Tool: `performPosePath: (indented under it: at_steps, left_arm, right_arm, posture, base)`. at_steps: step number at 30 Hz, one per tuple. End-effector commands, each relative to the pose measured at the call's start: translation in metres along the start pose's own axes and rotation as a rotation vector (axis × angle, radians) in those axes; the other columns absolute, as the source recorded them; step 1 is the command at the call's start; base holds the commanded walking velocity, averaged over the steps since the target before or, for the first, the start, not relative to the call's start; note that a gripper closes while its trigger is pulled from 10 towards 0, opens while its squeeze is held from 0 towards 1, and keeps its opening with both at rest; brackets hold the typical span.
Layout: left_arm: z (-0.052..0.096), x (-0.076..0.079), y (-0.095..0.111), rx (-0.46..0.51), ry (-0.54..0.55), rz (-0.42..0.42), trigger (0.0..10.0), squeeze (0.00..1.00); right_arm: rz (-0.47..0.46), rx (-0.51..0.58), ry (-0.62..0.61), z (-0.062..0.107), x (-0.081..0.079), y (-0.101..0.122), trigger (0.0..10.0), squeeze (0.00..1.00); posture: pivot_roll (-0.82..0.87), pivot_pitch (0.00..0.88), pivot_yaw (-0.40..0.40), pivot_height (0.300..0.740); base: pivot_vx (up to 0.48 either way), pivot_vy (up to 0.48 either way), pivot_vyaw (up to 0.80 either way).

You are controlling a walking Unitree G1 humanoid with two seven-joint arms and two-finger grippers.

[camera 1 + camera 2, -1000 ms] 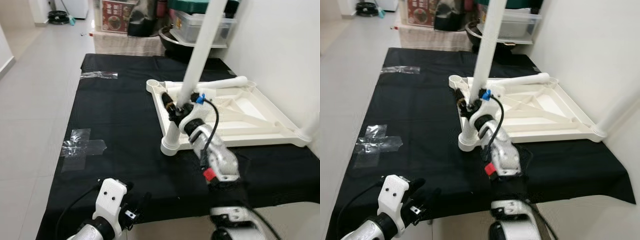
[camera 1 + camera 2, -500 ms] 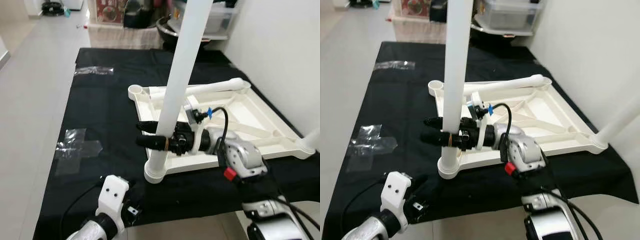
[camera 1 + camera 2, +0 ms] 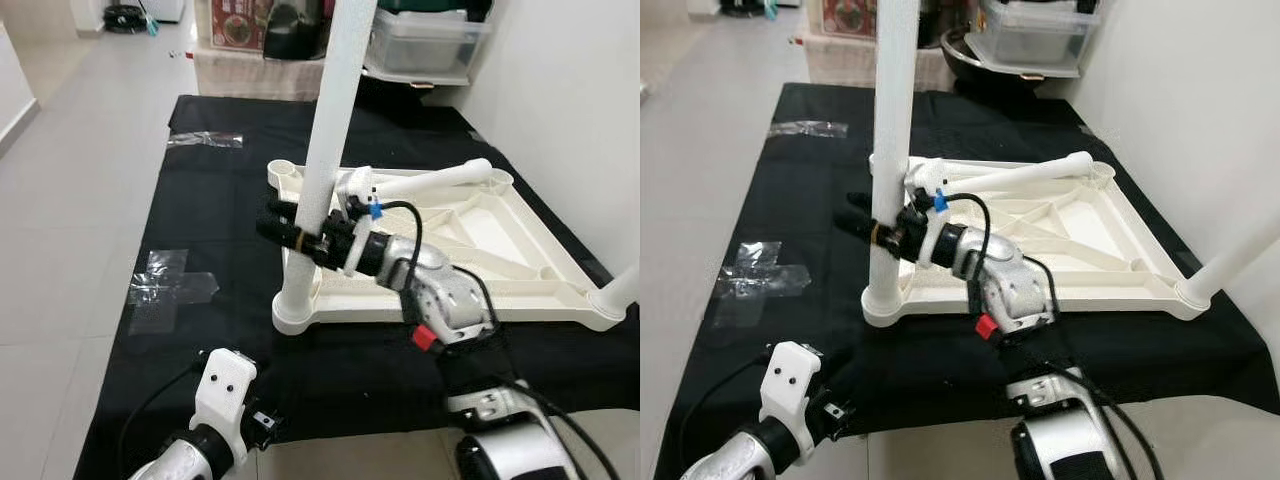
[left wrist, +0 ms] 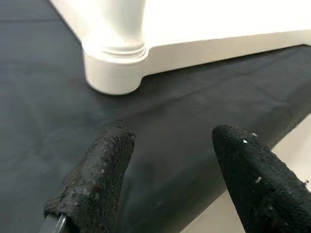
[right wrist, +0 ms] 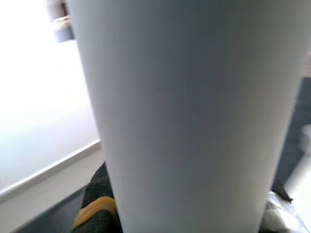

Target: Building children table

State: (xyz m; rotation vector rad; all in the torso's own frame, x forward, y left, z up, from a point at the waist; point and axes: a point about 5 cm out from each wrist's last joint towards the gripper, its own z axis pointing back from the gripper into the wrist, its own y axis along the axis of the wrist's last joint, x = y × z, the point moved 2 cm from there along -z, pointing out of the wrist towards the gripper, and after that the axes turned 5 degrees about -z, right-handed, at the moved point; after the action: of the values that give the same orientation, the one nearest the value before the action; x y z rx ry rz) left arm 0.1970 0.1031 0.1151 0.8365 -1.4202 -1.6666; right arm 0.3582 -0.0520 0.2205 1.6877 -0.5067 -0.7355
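Right gripper (image 3: 290, 228) clasps upright leg (image 3: 325, 150); tabletop (image 3: 470, 240) behind.

White table top (image 3: 500, 230) upside down; leg (image 3: 325, 150) upright in corner socket, seemingly seated

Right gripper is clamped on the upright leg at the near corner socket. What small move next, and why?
Probably keep the right gripper shut on the upright leg and turn it about its length to screw it in. The leg's foot already stands in the near corner socket of the upturned tabletop, but whether it is fully seated cannot be told. The left gripper rests open and idle on the black cloth.
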Motion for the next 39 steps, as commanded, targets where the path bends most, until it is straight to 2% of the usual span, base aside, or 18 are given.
performPosePath:
  at_steps: [1, 2, 3, 4, 5, 7, 12, 13, 15, 16, 22, 23, 27, 30, 32, 33, 35, 39]
  left_arm:
    - [0.001, 0.002, -0.003, -0.012, -0.015, 0.012, 10.0, 0.0]
    - [0.001, 0.002, -0.003, -0.012, -0.015, 0.012, 10.0, 0.0]
    - [0.001, 0.002, -0.003, -0.012, -0.016, 0.012, 10.0, 0.0]
    - [0.001, 0.002, -0.003, -0.012, -0.016, 0.012, 10.0, 0.0]
    - [0.001, 0.002, -0.003, -0.011, -0.016, 0.011, 10.0, 0.0]
    - [0.001, 0.002, -0.003, -0.013, -0.016, 0.01, 10.0, 0.0]
    - [0.001, 0.003, -0.003, -0.013, -0.015, 0.01, 10.0, 0.0]
    - [0.001, 0.003, -0.003, -0.013, -0.015, 0.011, 10.0, 0.0]
    - [0.001, 0.003, -0.003, -0.013, -0.015, 0.011, 10.0, 0.0]
    - [0.001, 0.003, -0.003, -0.012, -0.015, 0.011, 10.0, 0.0]
    - [0.001, 0.003, -0.003, -0.011, -0.014, 0.015, 10.0, 0.0]
    - [0.001, 0.003, -0.003, -0.011, -0.014, 0.015, 10.0, 0.0]
    - [0.001, 0.003, -0.003, -0.011, -0.016, 0.016, 10.0, 0.0]
    - [0.0, 0.003, -0.003, -0.012, -0.017, 0.015, 10.0, 0.0]
    - [0.0, 0.003, -0.002, -0.01, -0.015, 0.014, 10.0, 0.0]
    - [0.0, 0.003, -0.002, -0.01, -0.015, 0.014, 10.0, 0.0]
    - [0.001, 0.004, -0.002, -0.009, -0.013, 0.013, 10.0, 0.0]
    - [0.001, 0.004, -0.001, -0.009, -0.012, 0.012, 10.0, 0.0]
  right_arm:
    - [-0.006, 0.081, -0.569, 0.036, 0.049, -0.007, 0.0, 0.0]
    - [-0.006, 0.081, -0.569, 0.036, 0.049, -0.007, 0.0, 0.0]
    - [0.015, 0.098, -0.693, 0.046, 0.052, -0.009, 0.0, 0.0]
    - [0.015, 0.098, -0.693, 0.046, 0.052, -0.009, 0.0, 0.0]
    - [0.006, 0.105, -0.808, 0.054, 0.051, -0.013, 0.0, 0.0]
    - [-0.002, 0.099, -0.878, 0.059, 0.049, -0.016, 0.0, 0.0]
    - [-0.039, 0.095, -0.902, 0.051, 0.037, -0.02, 0.0, 0.0]
    - [-0.063, 0.106, -0.856, 0.04, 0.029, -0.018, 10.0, 0.0]
    - [-0.064, 0.114, -0.835, 0.036, 0.026, -0.016, 10.0, 0.0]
    - [-0.084, 0.132, -0.771, 0.03, 0.021, -0.013, 10.0, 1.0]
    - [-0.094, 0.208, -0.542, 0.015, 0.012, 0.003, 10.0, 1.0]
    - [-0.106, 0.212, -0.459, 0.013, 0.014, 0.007, 10.0, 0.0]
    - [-0.157, 0.077, 0.012, 0.018, 0.009, 0.007, 10.0, 0.0]
    - [-0.173, 0.039, 0.072, 0.022, 0.009, 0.005, 10.0, 0.0]
    - [-0.154, -0.071, 0.341, 0.036, -0.001, -0.001, 10.0, 0.0]
    - [-0.154, -0.071, 0.341, 0.036, -0.001, -0.001, 10.0, 0.0]
    - [-0.125, -0.191, 0.602, 0.053, -0.014, -0.007, 10.0, 0.0]
    - [-0.104, -0.262, 0.713, 0.053, -0.019, -0.01, 10.0, 0.0]
  posture:
    - [0.12, 0.086, -0.133, 0.74]
    - [0.12, 0.086, -0.133, 0.74]
    - [0.12, 0.086, -0.133, 0.74]
    - [0.12, 0.086, -0.133, 0.74]
    - [0.12, 0.086, -0.133, 0.74]
    - [0.12, 0.085, -0.136, 0.74]
    - [0.12, 0.084, -0.137, 0.74]
    - [0.12, 0.086, -0.139, 0.74]
    - [0.12, 0.086, -0.139, 0.74]
    - [0.12, 0.085, -0.139, 0.74]
    - [0.12, 0.084, -0.137, 0.74]
    - [0.12, 0.082, -0.139, 0.74]
    - [0.12, 0.082, -0.135, 0.74]
    - [0.12, 0.082, -0.135, 0.74]
    - [0.12, 0.082, -0.138, 0.74]
    - [0.12, 0.082, -0.138, 0.74]
    - [0.13, 0.084, -0.143, 0.74]
    - [0.13, 0.084, -0.145, 0.74]
  base:
    - [0.0, 0.0, 0.0]
    - [0.0, 0.0, 0.0]
    - [0.0, 0.0, 0.0]
    - [0.0, 0.0, 0.0]
    - [0.0, 0.0, 0.0]
    - [0.0, 0.0, 0.0]
    - [0.0, 0.0, 0.0]
    - [0.0, 0.0, 0.0]
    - [0.0, 0.0, 0.0]
    - [0.0, 0.0, 0.0]
    - [0.0, 0.0, 0.0]
    - [0.0, 0.0, 0.0]
    - [0.0, 0.0, 0.0]
    - [0.0, 0.0, 0.0]
    - [0.0, 0.0, 0.0]
    - [0.0, 0.0, 0.0]
    - [0.0, 0.0, 0.0]
    - [0.0, 0.0, 0.0]
